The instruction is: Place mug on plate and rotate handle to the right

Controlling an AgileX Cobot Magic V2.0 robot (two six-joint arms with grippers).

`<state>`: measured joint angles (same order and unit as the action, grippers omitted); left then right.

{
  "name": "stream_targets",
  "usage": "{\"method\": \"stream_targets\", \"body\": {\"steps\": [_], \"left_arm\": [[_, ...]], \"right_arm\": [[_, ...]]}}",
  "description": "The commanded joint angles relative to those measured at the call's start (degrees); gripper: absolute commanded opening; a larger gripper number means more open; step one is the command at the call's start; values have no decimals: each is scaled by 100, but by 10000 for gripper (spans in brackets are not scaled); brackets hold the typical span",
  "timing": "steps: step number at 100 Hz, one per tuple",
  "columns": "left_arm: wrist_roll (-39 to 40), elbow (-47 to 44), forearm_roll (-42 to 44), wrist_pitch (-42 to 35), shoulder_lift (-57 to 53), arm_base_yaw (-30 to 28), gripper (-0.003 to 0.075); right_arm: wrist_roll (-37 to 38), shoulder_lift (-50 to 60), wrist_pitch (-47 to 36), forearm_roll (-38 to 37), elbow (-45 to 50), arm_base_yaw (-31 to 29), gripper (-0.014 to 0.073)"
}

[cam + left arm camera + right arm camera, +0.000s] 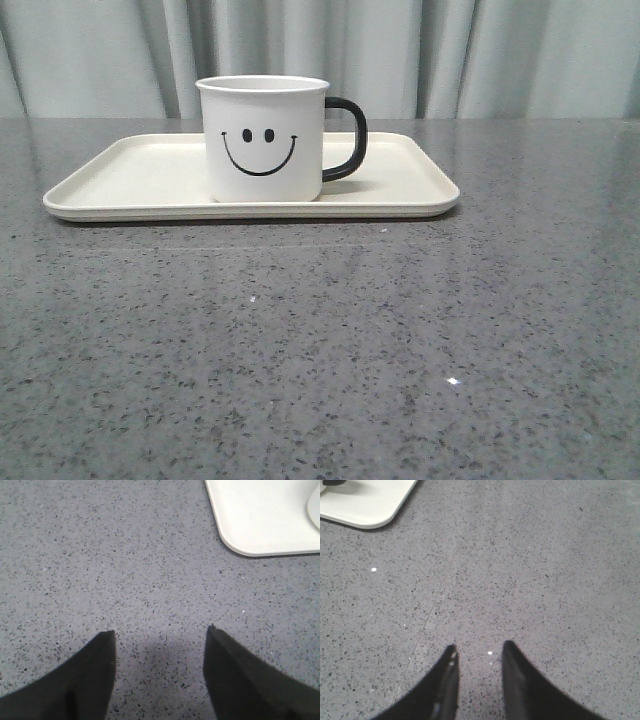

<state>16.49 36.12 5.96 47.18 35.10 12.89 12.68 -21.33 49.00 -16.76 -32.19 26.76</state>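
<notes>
The mug (263, 140) stood upright on the plate (120, 185), its handle (347, 138) turned to the right. The left gripper (160, 635) hung over bare table (320, 350) with its jaws wide apart and empty, the plate's corner well ahead. The right gripper (479, 650) was empty too, jaws narrowly parted, plate far off

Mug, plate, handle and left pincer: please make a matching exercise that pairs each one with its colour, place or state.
Column one:
1. mug
2. plate
3. handle
4. left pincer

Column two:
A. glossy black, pointing right in the front view
B. open, above bare table
C. cream, flat on the table
D. white, upright on the plate

Pairs: 1-D, 2-C, 3-A, 4-B
</notes>
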Motion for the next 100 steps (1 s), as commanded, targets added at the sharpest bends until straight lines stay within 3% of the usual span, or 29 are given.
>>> {"method": "stream_targets", "body": {"steps": [1, 11, 17, 100], "left_arm": [[48, 163, 20, -386, 2, -12, 257], [48, 163, 20, -375, 2, -12, 83], [48, 163, 20, -375, 2, -12, -23], [48, 163, 20, -375, 2, -12, -20]], "right_arm": [[15, -11, -452, -171, -135, -34, 69], [15, -11, -507, -171, -135, -34, -72], [15, -11, -543, -171, -135, -34, -61], [15, -11, -540, -171, -135, -34, -66]]}}
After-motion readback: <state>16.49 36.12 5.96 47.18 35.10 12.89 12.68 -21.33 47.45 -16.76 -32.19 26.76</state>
